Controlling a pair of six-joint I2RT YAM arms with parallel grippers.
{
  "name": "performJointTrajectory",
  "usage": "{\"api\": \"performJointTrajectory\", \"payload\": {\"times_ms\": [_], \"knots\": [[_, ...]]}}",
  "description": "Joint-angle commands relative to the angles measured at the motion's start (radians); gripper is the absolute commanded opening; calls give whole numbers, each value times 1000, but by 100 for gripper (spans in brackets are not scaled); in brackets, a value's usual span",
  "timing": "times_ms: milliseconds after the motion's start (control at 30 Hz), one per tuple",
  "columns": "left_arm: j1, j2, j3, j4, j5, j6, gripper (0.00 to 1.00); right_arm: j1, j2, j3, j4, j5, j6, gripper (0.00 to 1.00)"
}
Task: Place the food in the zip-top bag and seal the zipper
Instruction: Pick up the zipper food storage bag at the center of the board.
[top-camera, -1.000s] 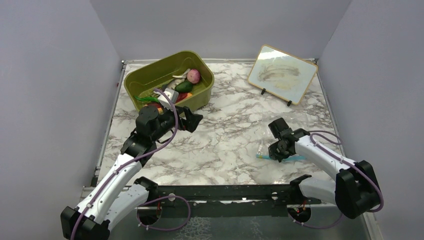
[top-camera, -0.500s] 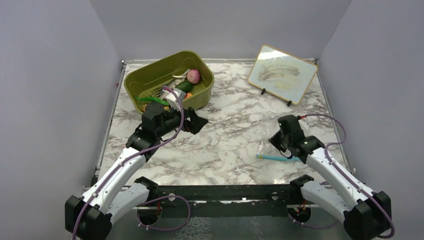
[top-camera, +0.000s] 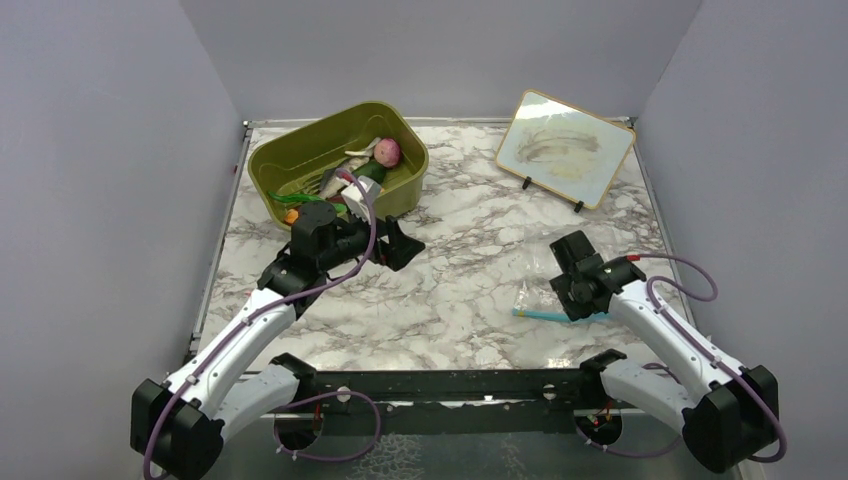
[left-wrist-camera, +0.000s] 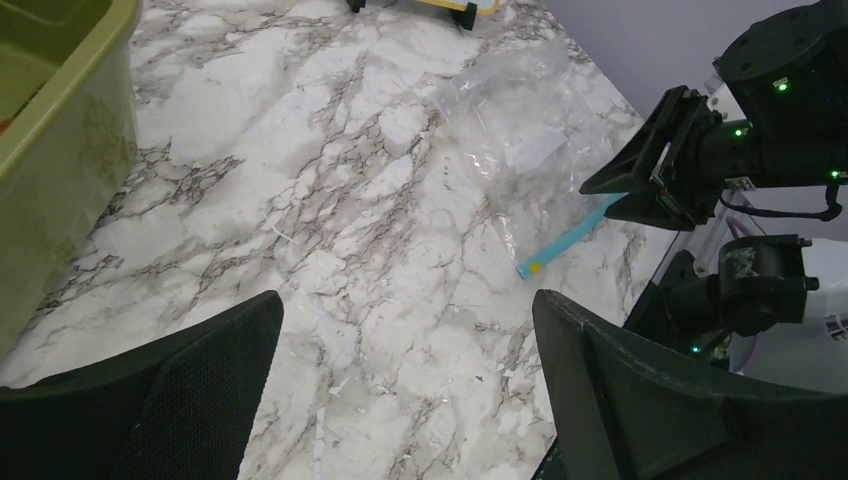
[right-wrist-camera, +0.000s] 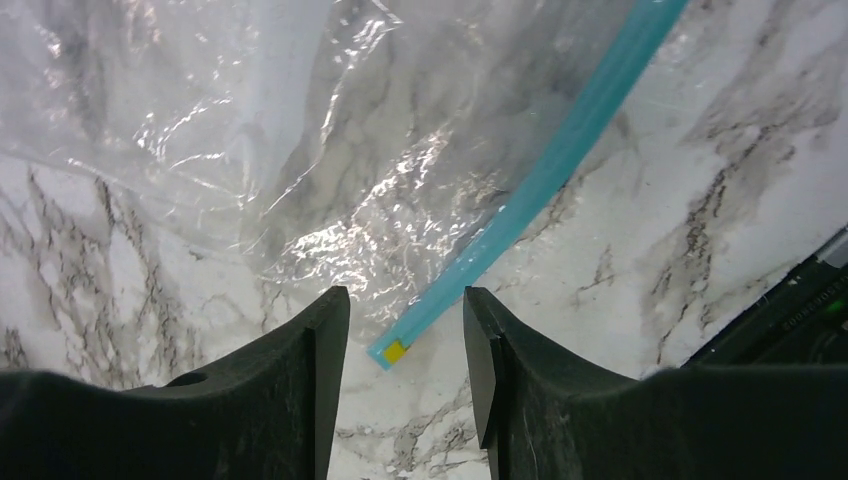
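The food lies in the olive-green tub: a pink onion (top-camera: 388, 151), a dark green vegetable (top-camera: 368, 172) and other pieces partly hidden behind my left arm. The zip-top bag (top-camera: 533, 296) (left-wrist-camera: 520, 130) (right-wrist-camera: 250, 130) lies flat on the marble at the right, its light blue zipper (top-camera: 552, 315) (left-wrist-camera: 565, 240) (right-wrist-camera: 540, 180) along the near edge. My right gripper (top-camera: 572, 288) (right-wrist-camera: 405, 300) hovers over the zipper's yellow-tipped end, open and holding nothing. Just right of the tub, my left gripper (top-camera: 402, 245) (left-wrist-camera: 405, 310) is wide open above bare marble.
The olive-green tub (top-camera: 300, 150) stands at the back left. A framed board (top-camera: 565, 148) leans on small feet at the back right. Grey walls close in three sides. The black rail of the arm bases (top-camera: 450, 385) runs along the near edge.
My right gripper's jaws have opened, and it has shifted slightly right and back over the zipper. My left gripper has moved a little to the right, away from the tub.
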Motion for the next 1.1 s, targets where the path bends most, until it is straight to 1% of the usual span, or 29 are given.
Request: {"api": "performJointTrajectory", "payload": {"times_ms": [0, 267, 467, 567, 700, 733, 833, 900, 967, 1067], "knots": [[-2, -46, 17, 3, -44, 32, 100, -6, 19, -17, -131, 89, 197, 47], [-1, -75, -10, 4, -66, 51, 100, -5, 32, -99, -92, 67, 258, 46], [-3, -84, -23, 4, -58, 54, 100, -7, 37, -159, 10, 88, 287, 45], [-3, -90, -21, -5, -96, 44, 100, -8, 62, -167, 29, 99, 302, 45], [-3, -105, -23, -14, -110, 52, 100, -7, 79, -170, 57, 140, 301, 38], [-3, -106, -25, -14, -111, 54, 100, -7, 76, -170, 58, 146, 304, 34], [-3, -116, -26, -27, -105, 66, 100, -7, 56, -170, 44, 160, 319, 16], [-3, -125, -31, -33, -103, 79, 100, -7, 31, -170, 46, 169, 301, 2], [-3, -133, -34, -31, -103, 91, 99, -7, 2, -174, 68, 185, 253, 1], [-3, -136, -18, -45, -114, 89, 99, -7, -46, -163, 52, 204, 217, 1]]}}
